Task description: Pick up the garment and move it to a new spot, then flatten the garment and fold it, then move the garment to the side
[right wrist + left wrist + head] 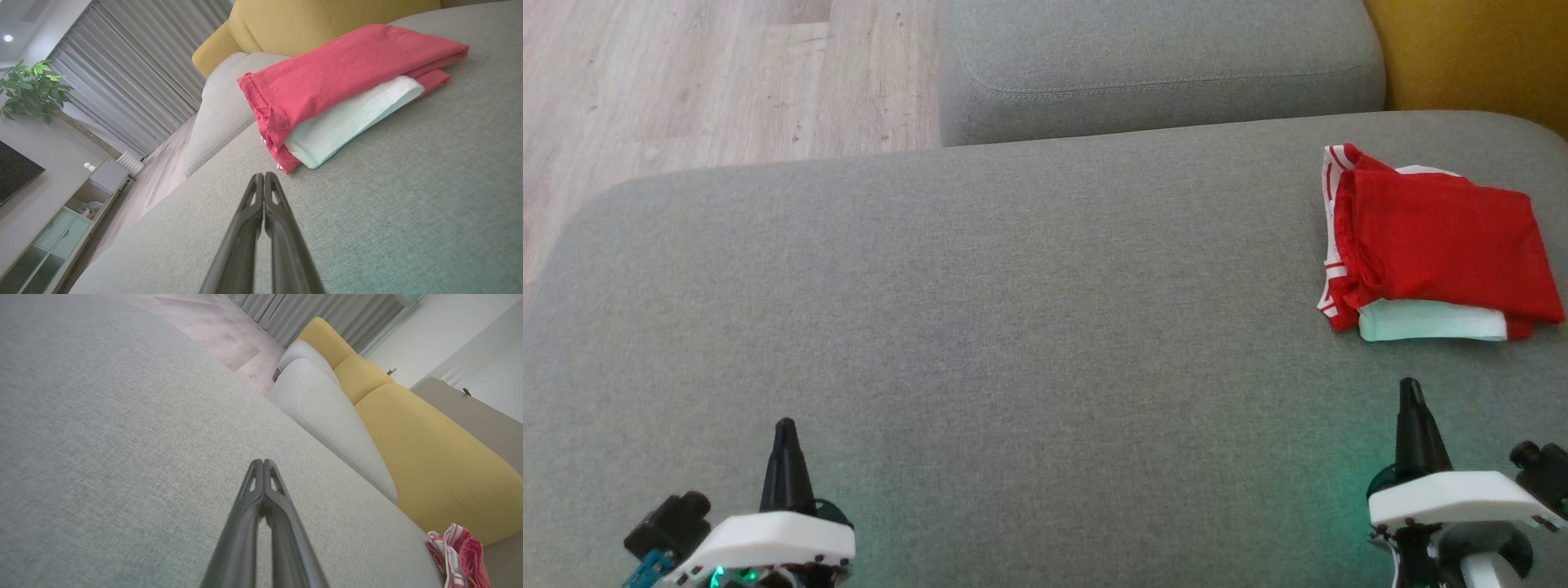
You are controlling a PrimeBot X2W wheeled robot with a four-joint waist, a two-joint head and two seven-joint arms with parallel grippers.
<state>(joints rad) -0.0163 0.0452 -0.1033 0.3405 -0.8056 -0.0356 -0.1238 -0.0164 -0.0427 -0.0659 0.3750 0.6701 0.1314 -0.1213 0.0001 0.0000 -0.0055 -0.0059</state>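
The garment [1437, 245] is red with white trim, folded into a flat stack at the right side of the grey sofa seat [1013, 327]. From the right wrist it lies just ahead of the fingers as a red and white pile [339, 90]; from the left wrist its edge [459, 555] peeks in at the lower right. My right gripper [1411, 388] [263, 176] is shut and empty, a little short of the garment's near edge. My left gripper [784, 426] [262, 462] hovers shut and empty over bare cushion at the lower left, far from the garment.
A second grey cushion [1160, 65] lies beyond the seat, with a yellow backrest [1470, 57] at the far right. Wooden floor [686, 82] lies past the seat's left and far edges. A cabinet [61, 228] and a potted plant [28, 90] stand across the room.
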